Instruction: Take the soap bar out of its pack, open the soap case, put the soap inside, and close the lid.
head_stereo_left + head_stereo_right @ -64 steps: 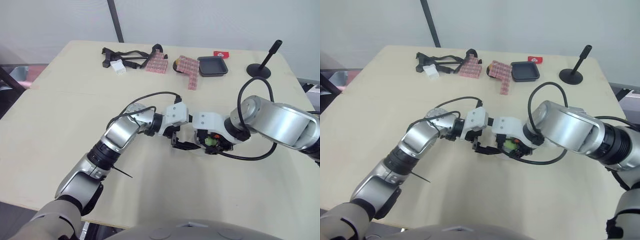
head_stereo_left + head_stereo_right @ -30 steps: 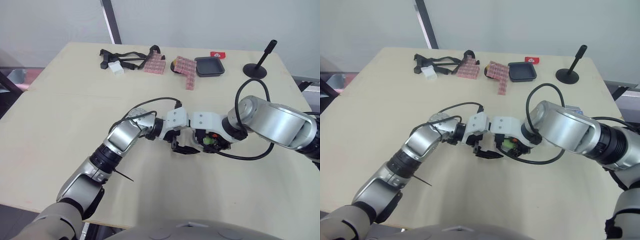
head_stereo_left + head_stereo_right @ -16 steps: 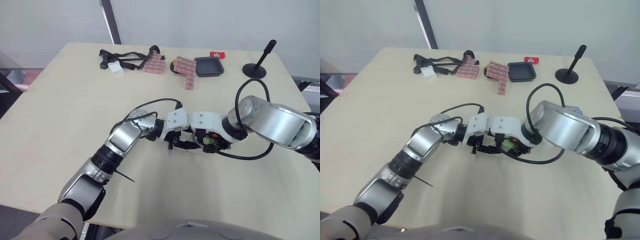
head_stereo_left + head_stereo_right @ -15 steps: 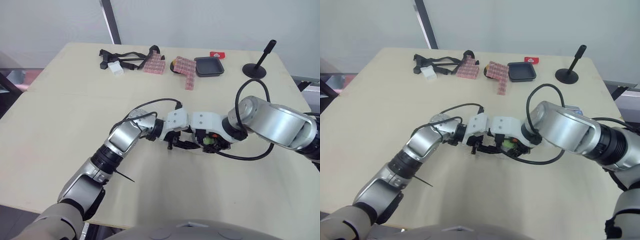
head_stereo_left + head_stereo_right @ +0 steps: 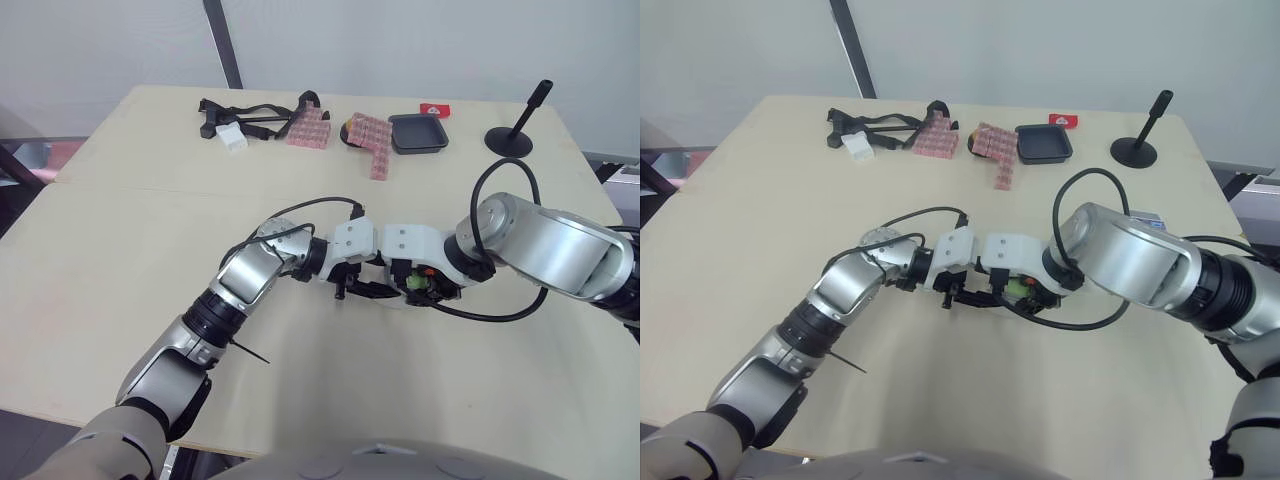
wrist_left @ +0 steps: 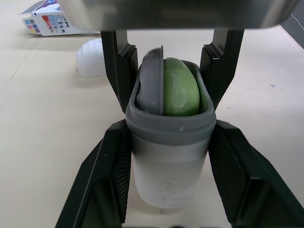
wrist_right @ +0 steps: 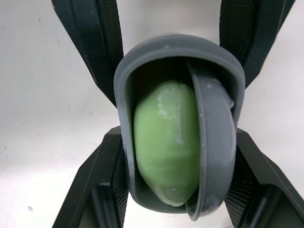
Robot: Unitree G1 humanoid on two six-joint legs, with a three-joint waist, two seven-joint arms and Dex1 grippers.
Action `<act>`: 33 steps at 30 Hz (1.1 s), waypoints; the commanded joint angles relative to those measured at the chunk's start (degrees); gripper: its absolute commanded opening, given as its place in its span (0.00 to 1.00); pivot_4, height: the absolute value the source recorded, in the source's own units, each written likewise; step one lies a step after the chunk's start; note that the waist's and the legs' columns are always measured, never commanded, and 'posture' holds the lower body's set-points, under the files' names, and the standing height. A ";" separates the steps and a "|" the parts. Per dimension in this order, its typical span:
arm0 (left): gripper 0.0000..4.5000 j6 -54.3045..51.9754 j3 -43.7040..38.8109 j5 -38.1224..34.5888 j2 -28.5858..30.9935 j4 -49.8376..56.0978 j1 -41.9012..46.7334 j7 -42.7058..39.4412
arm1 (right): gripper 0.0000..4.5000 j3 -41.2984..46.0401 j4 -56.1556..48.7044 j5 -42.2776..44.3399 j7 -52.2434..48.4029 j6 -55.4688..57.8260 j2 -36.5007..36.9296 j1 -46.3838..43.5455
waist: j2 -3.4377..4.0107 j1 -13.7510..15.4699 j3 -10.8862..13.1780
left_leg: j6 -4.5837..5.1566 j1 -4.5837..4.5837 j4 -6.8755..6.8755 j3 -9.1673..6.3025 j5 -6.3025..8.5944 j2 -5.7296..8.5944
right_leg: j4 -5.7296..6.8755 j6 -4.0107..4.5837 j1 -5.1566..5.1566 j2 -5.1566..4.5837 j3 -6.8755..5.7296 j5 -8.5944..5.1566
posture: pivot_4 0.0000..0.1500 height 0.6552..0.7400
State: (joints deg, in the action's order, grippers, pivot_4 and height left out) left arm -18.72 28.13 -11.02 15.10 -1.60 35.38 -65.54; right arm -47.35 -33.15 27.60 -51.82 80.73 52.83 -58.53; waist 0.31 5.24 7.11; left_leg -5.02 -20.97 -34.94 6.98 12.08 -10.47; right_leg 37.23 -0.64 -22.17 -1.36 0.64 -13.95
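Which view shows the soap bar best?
Right wrist view: the soap bar shows large in the open soap case. Left wrist view shows its end, beside a gray insert. Eye views: left hand and right hand cover it.

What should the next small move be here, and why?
Probably free the right tool and reach for the white domed piece on the table, seemingly the lid. The green soap already stands in the open soap case beside a tilted grey insert, and the left tool grips the case from both sides, so it can hold alone.
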 commanded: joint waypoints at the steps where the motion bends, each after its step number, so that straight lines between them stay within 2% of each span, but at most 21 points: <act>1: 0.42 0.92 0.14 0.33 -0.72 -0.11 -0.38 0.42 | 0.46 0.50 0.37 -1.35 0.61 -0.49 -0.14 0.33 | 0.00 0.00 0.00 | 0.00 0.00 0.00 0.00 0.00 0.00 | 0.00 0.00 0.01 0.00 0.00 0.00 | 1.00 1.00; 5: 0.42 1.95 0.18 0.67 -0.86 -0.82 -0.47 0.56 | 0.46 1.14 0.46 -0.91 0.54 -0.27 -0.53 0.62 | 0.00 0.00 0.00 | 0.00 0.02 0.00 0.00 0.00 0.00 | 0.00 0.00 0.02 0.00 0.00 0.00 | 1.00 1.00; 7: 0.42 2.59 0.18 0.86 -0.86 -1.14 -0.54 0.61 | 0.68 1.70 0.75 -1.09 0.88 -0.71 -0.95 0.89 | -0.01 0.00 0.00 | 0.00 0.02 0.00 0.00 0.00 0.00 | 0.00 0.00 0.03 0.00 0.00 0.00 | 1.00 1.00; 10: 0.42 3.57 0.04 1.07 -0.72 -1.49 -0.88 0.43 | 0.89 2.00 1.14 -1.35 0.94 -1.27 -0.91 1.08 | 0.01 0.24 0.00 | 0.01 -0.01 0.00 0.00 0.00 0.01 | -0.01 0.00 0.02 -0.04 0.01 0.00 | 1.00 1.00; 12: 0.42 4.43 -0.18 1.20 -0.50 -1.85 -1.11 0.23 | 1.00 2.39 1.46 -1.44 0.93 -1.73 -0.59 1.44 | 0.00 0.36 0.00 | 0.01 -0.02 0.02 0.00 0.00 0.02 | -0.02 0.00 0.02 -0.02 0.00 0.00 | 1.00 1.00; 19: 0.42 8.80 -1.78 0.99 0.63 -4.14 -1.65 -0.39 | 1.00 4.89 1.85 -1.78 0.69 -4.32 1.80 4.41 | 0.00 0.80 0.00 | 0.01 -0.07 0.05 0.00 0.01 0.01 | -0.01 0.00 0.02 -0.01 0.00 0.00 | 1.00 1.00; 23: 0.42 12.20 -4.08 -0.48 1.65 -6.07 -2.41 -1.53 | 1.00 11.55 1.14 -0.01 -0.45 -6.83 3.48 10.24 | 0.00 0.67 0.01 | 0.00 -0.06 0.06 0.02 0.01 0.01 | -0.12 0.00 -0.01 -0.01 0.03 0.00 | 1.00 1.00; 28: 0.42 18.12 -6.75 -1.32 2.35 -8.44 -3.93 -2.30 | 1.00 20.76 0.24 1.45 -1.59 -12.96 5.21 19.41 | 0.00 0.66 0.00 | 0.01 -0.05 0.08 0.03 0.01 -0.01 | -0.16 0.00 -0.03 0.00 0.04 0.00 | 1.00 1.00; 33: 0.42 19.92 -9.62 -4.31 2.70 -8.90 -6.04 -4.06 | 1.00 35.45 1.93 2.16 -2.28 -31.50 2.06 36.71 | -0.01 0.96 0.00 | 0.04 -0.13 0.08 0.07 0.03 -0.09 | -0.17 0.00 -0.14 -0.05 0.05 0.00 | 1.00 1.00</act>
State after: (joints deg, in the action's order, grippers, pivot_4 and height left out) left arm 0.12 20.54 -13.93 17.30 -10.81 29.72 -68.98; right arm -16.30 -30.99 29.50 -53.79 54.18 54.95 -23.14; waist 0.30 6.20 7.10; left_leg -4.97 -21.19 -34.85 7.04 12.11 -10.55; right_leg 37.05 -0.64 -22.37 -1.41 0.67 -13.96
